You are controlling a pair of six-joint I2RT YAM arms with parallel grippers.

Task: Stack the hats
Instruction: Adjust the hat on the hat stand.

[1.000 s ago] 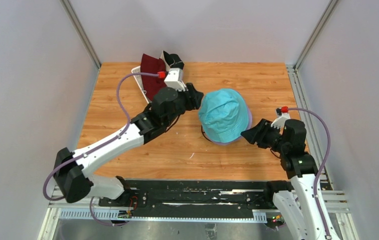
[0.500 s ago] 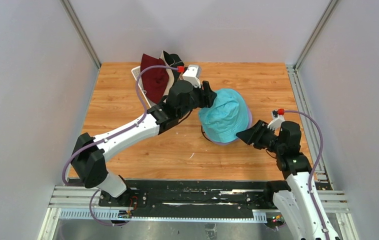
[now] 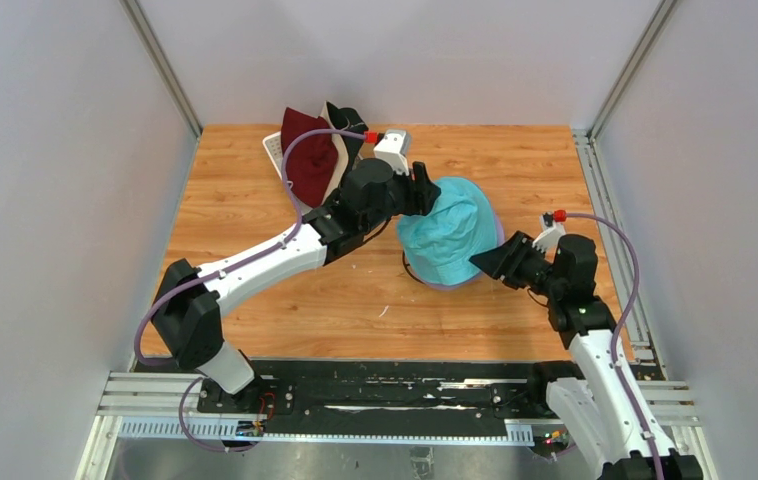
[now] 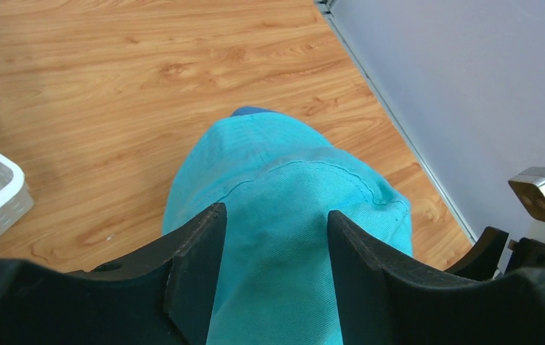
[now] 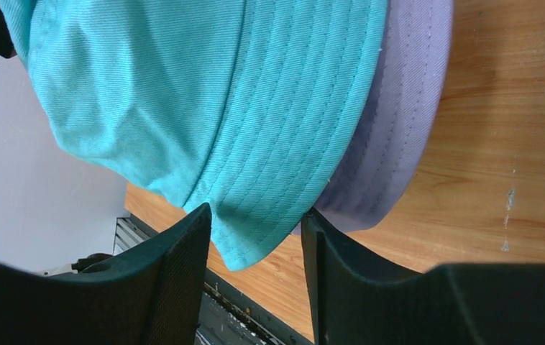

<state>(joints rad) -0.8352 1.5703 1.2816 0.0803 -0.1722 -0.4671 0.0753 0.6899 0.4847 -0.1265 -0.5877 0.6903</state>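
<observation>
A teal hat (image 3: 452, 235) tops a pile at mid-table, over a lavender hat (image 3: 500, 238) whose brim shows on the right. A bit of a blue hat (image 4: 250, 111) peeks out at the far side. My left gripper (image 3: 433, 196) is open at the pile's far-left side, its fingers (image 4: 198, 259) straddling the teal crown (image 4: 291, 208). My right gripper (image 3: 487, 262) is open at the near-right side. The tip of the teal brim (image 5: 255, 237) hangs between its jaws, and the lavender brim (image 5: 392, 144) lies beside it. A dark red hat (image 3: 307, 155) and a beige-and-black one (image 3: 343, 118) rest in the basket.
The white lattice basket (image 3: 272, 147) stands at the back left, behind my left arm. A thin black wire (image 3: 407, 268) shows under the pile's near-left edge. Metal rails run along the table's right side (image 3: 605, 200) and near edge.
My left arm has moved slightly right, bringing its gripper from the left edge of the teal crown a little further over it. My right gripper has crept left toward the brim.
</observation>
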